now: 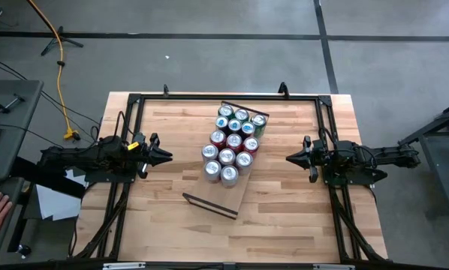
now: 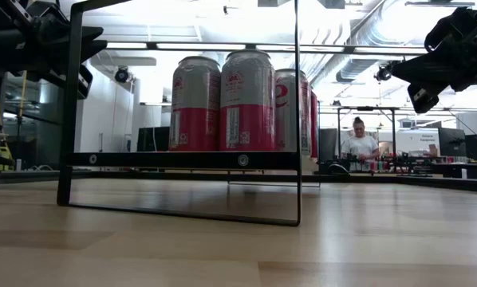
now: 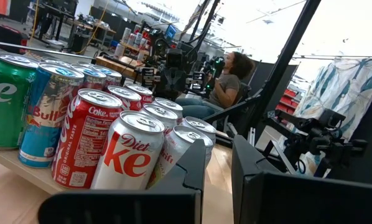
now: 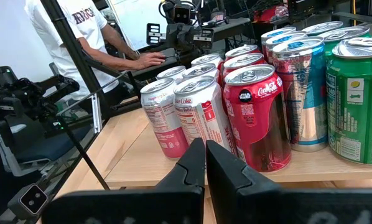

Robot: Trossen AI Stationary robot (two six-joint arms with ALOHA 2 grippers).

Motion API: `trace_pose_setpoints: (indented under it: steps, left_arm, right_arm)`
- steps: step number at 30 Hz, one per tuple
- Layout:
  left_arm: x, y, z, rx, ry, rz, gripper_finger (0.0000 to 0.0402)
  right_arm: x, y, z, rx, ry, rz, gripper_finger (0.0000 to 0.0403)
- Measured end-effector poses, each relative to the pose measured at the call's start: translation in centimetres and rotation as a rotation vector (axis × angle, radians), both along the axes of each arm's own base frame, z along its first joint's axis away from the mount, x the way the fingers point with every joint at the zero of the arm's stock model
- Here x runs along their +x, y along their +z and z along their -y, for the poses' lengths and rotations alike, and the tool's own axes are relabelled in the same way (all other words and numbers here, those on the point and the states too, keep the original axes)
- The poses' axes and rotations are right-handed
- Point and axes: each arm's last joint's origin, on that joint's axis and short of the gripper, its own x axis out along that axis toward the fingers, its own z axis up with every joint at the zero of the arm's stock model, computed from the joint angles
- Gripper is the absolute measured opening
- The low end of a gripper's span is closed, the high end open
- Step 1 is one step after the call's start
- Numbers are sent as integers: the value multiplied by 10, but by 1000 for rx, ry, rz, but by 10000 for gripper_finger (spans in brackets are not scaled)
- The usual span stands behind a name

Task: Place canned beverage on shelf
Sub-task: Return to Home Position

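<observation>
Left gripper: fingers slightly apart, holding nothing, above the table's left side, tips pointing toward the middle. Right gripper: fingers together, empty, above the right side. Between them, well apart from both, the shelf lies at a slant on the wooden tabletop. Cans stand upright in tight rows on its far part; near end bare. White-and-pink cans front the cluster. Person at a bench in the room beyond.

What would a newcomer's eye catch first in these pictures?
A tight cluster of soda cans, green, blue, red and silver, fills the far half of the shelf in the middle of the table. The left gripper and right gripper wait either side, apart from the cans, holding nothing.
</observation>
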Motion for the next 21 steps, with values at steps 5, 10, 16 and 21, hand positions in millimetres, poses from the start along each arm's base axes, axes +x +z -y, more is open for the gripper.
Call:
trace_pose_setpoints:
  steps: [5,10,16,21]
  left_arm:
    - [0,0,0,0,0,0,3]
    - [0,0,0,0,0,0,3]
    - [0,0,0,0,0,0,3]
    - [0,0,0,0,0,0,3]
  right_arm:
    - [0,0,0,0,0,0,0]
    - [0,0,0,0,0,0,0]
    - [0,0,0,0,0,0,0]
    - [0,0,0,0,0,0,0]
